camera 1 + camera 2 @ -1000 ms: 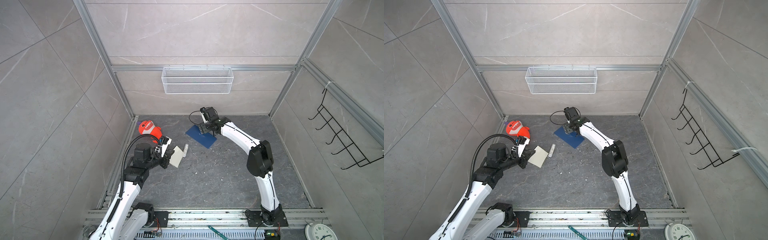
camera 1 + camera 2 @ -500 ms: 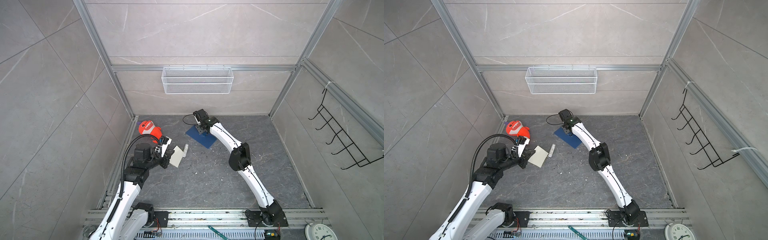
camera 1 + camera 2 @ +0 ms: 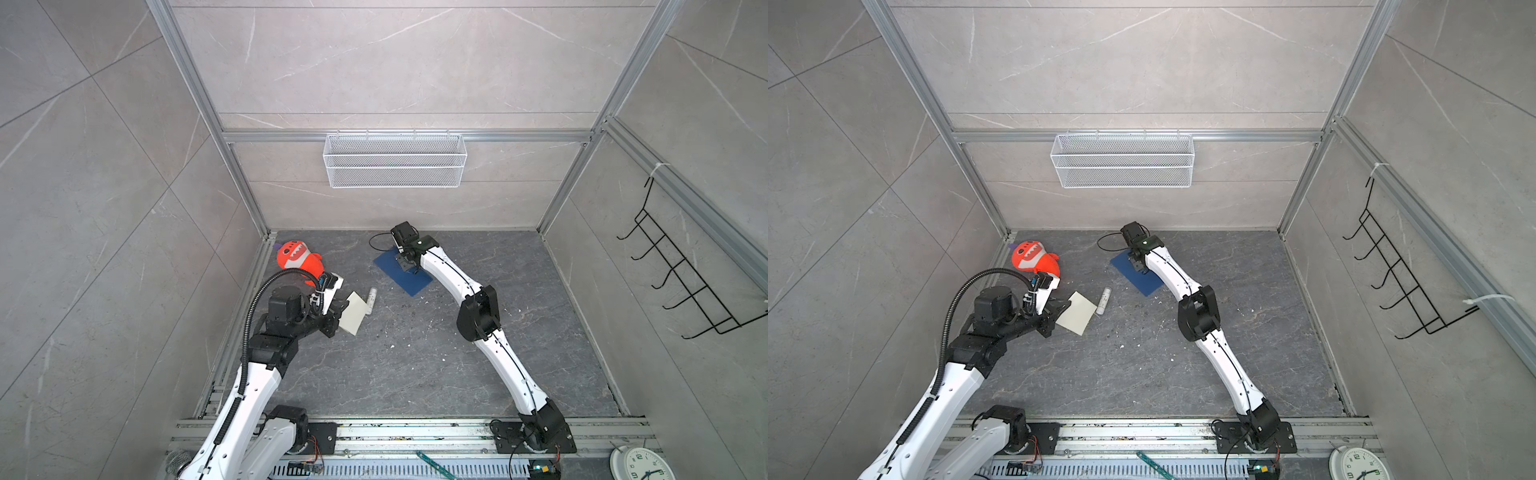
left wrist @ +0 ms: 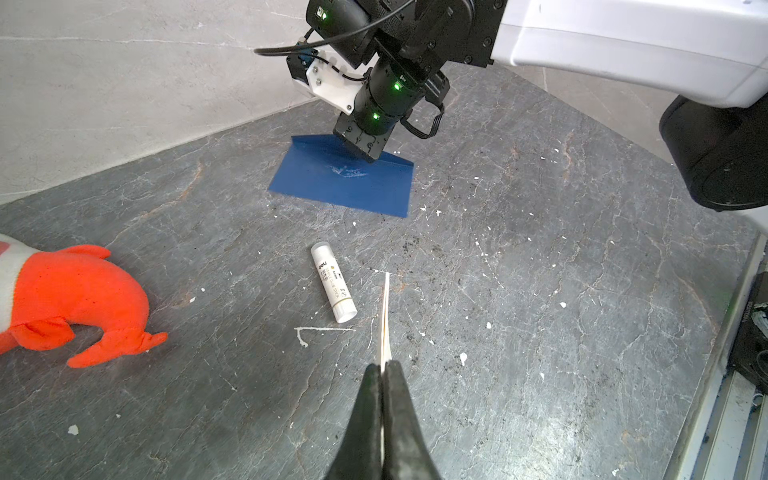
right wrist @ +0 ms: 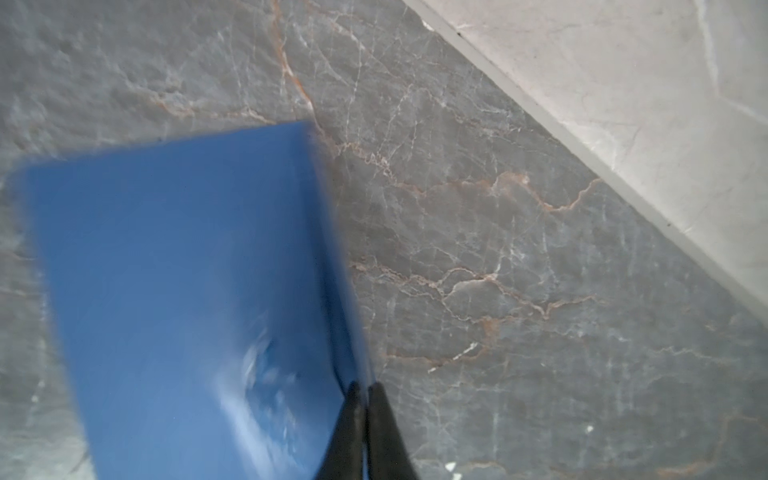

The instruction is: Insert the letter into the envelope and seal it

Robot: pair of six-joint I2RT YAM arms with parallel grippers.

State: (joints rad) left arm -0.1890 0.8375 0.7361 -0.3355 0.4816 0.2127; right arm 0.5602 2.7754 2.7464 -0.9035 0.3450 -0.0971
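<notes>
The letter [image 3: 354,312] [image 3: 1077,312] is a tan sheet held clear of the floor, and my left gripper [image 3: 340,309] [image 4: 383,365] is shut on its near edge. The left wrist view shows the sheet edge-on [image 4: 385,324]. The dark blue envelope [image 3: 405,276] [image 3: 1140,278] [image 4: 340,183] lies on the floor at the back. My right gripper [image 3: 404,262] [image 4: 368,156] [image 5: 364,388] points down onto it and is shut on its edge. In the right wrist view the envelope [image 5: 187,270] is blurred, with a pale smear near the jaws.
A white glue stick [image 3: 370,300] [image 4: 333,288] lies on the floor between letter and envelope. An orange plush toy [image 3: 297,259] [image 4: 70,299] sits in the back left corner. A wire basket [image 3: 395,160] hangs on the back wall, a hook rack [image 3: 681,274] on the right wall.
My right gripper has gone from open to shut on the envelope's edge, and its arm has shifted pose. The left arm and letter have not moved.
</notes>
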